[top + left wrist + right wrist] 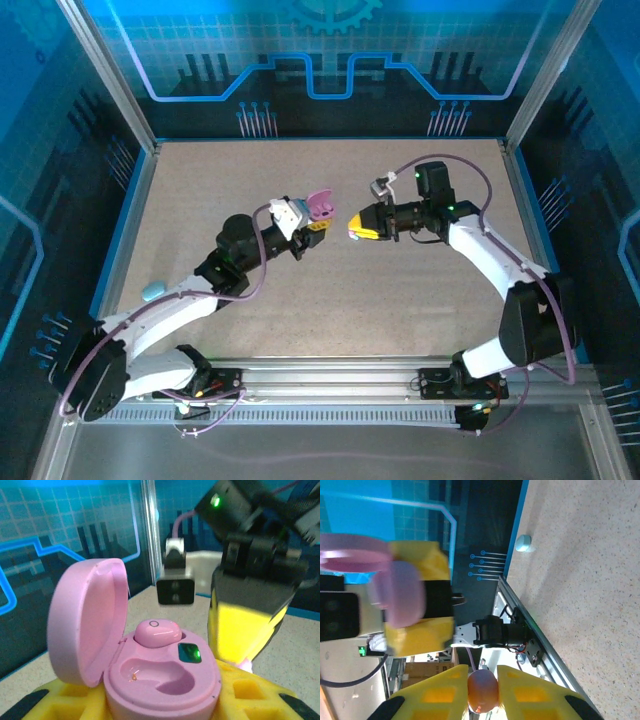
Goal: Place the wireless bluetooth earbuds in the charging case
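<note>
Earbud (482,690) sits pinched in our right jaws. We see left jaws clamped on the open pink case (165,682), just ahead of the right jaws; second earbud (156,632) seated inside it.

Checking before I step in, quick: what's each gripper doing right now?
Left gripper: shut on the open pink charging case.
Right gripper: shut on one earbud.
</note>
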Controlling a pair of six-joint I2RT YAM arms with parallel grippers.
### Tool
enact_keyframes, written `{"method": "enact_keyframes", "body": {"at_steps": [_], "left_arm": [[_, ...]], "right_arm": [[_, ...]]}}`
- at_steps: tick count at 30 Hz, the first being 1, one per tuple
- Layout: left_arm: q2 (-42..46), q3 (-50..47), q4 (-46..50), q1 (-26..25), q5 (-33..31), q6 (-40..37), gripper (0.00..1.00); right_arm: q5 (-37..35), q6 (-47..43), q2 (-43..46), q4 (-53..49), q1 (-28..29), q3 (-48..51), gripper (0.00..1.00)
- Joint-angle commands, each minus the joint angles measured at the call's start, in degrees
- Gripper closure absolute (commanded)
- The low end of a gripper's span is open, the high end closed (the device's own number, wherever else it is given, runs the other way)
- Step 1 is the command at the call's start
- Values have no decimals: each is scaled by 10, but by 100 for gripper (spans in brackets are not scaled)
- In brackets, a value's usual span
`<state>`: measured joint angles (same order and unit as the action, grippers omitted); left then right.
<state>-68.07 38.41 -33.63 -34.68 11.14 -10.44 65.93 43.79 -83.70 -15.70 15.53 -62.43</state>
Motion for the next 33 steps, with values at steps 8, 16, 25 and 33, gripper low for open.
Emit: {"method": "enact_keyframes", "body": {"at_steps": [8, 16, 25, 33], "left_arm": [[-60, -1, -74, -3, 25, 21, 66], [-127, 15, -148, -30, 37, 23, 66], [-175, 38, -193, -53, 39, 36, 66], [-183, 43, -205, -66, 38, 45, 66]], "right_arm": [[-48, -16, 71, -89, -13, -57, 81], [-109, -33, 83, -121, 8, -90, 81], [-191, -46, 86, -144, 37, -112, 81], [-255, -62, 73, -172, 67, -125, 80]]}}
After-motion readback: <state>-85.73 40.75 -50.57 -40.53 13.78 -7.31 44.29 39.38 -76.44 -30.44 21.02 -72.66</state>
